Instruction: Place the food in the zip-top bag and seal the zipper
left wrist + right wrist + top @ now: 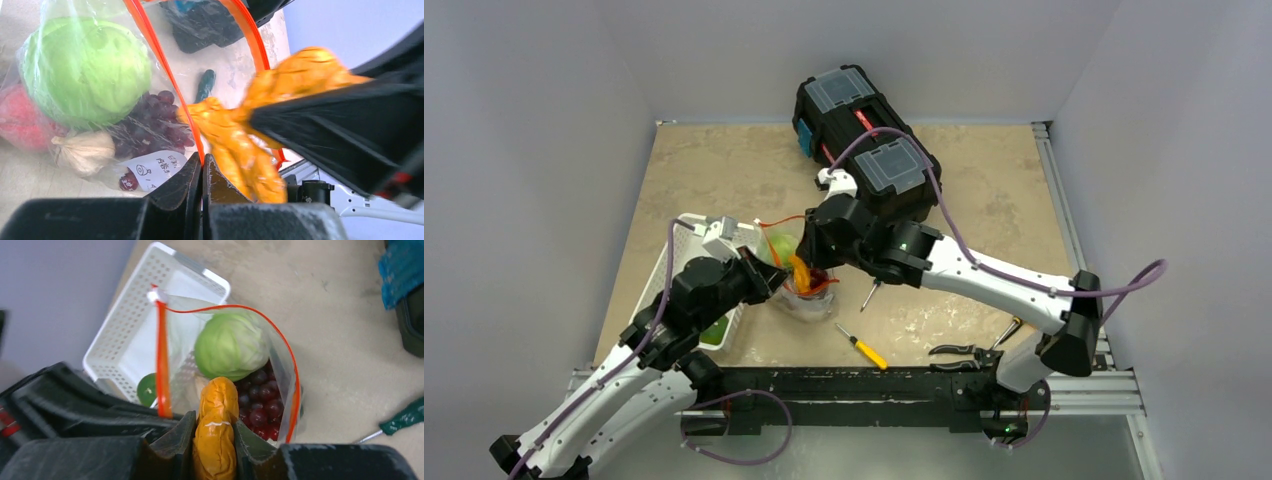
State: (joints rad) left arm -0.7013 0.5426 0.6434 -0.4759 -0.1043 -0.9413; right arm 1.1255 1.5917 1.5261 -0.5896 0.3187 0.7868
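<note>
The zip-top bag (805, 298) stands open beside the basket, its orange-red zipper (162, 360) ringing the mouth. Inside lie the pale green cabbage (230, 346), purple grapes (257, 400), a white garlic bulb (82, 150) and a pink peach (20, 125). My left gripper (202, 161) is shut on the bag's rim at the zipper (160, 65). Just above the mouth, my right gripper (215, 432) is shut on the orange ginger root, whose tip points down into the bag. A dark green screwdriver handle lies on the table beyond. A green round fruit (147, 388) sits in the basket.
The white slotted basket (686, 262) stands left of the bag. A black toolbox (864, 140) fills the far middle. A yellow-handled screwdriver (864, 348), a second screwdriver (871, 293) and pliers (969, 350) lie on the table to the near right.
</note>
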